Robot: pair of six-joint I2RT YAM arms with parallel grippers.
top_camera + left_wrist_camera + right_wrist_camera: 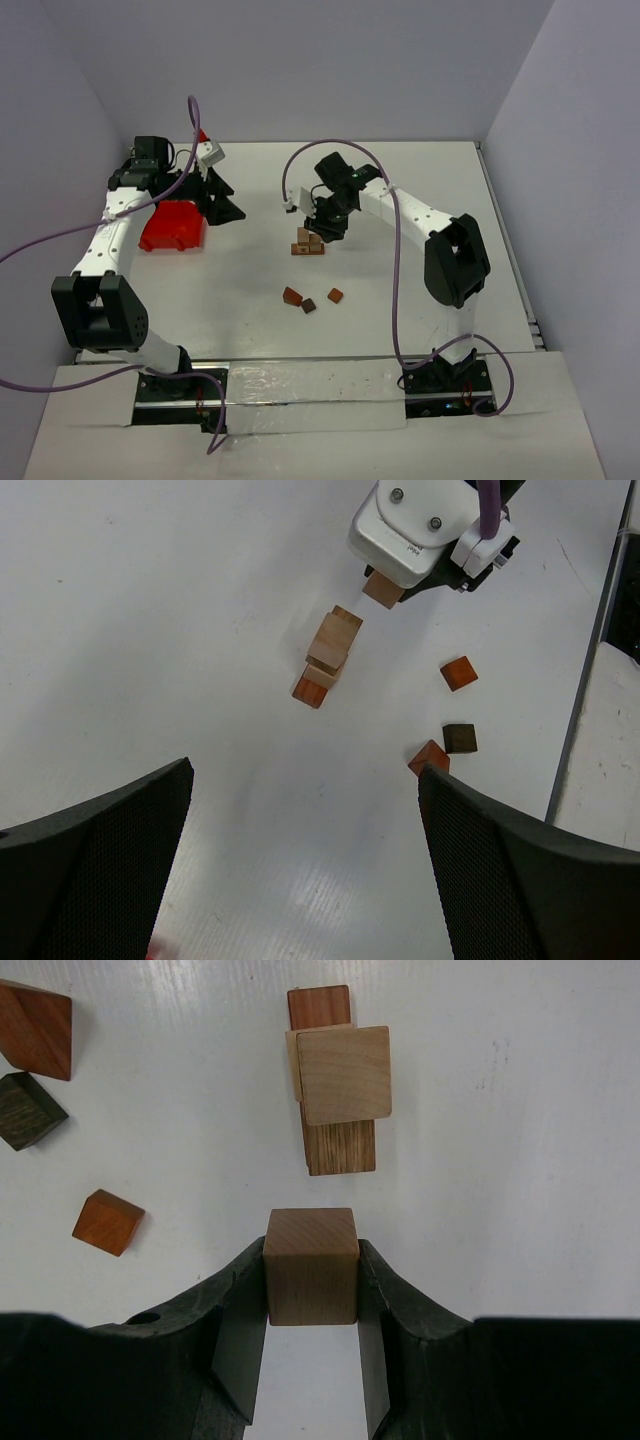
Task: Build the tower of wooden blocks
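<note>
Since my right gripper [311,1305] is pinching a light tan wooden cube [311,1260] just short of the small wood block tower [308,243] on the white desk [530,1160], I'd centre it over the pale top block [345,1075] and release gently.

You will find no text that can be read in any of the three views. One candidate only: a tiny dark printed mark on the white housing [405,532] at the right arm's wrist, seen in the left wrist view, near the housing's lower edge. It is too small and blurred to give letters, so you cannot tell brand from label.
</note>
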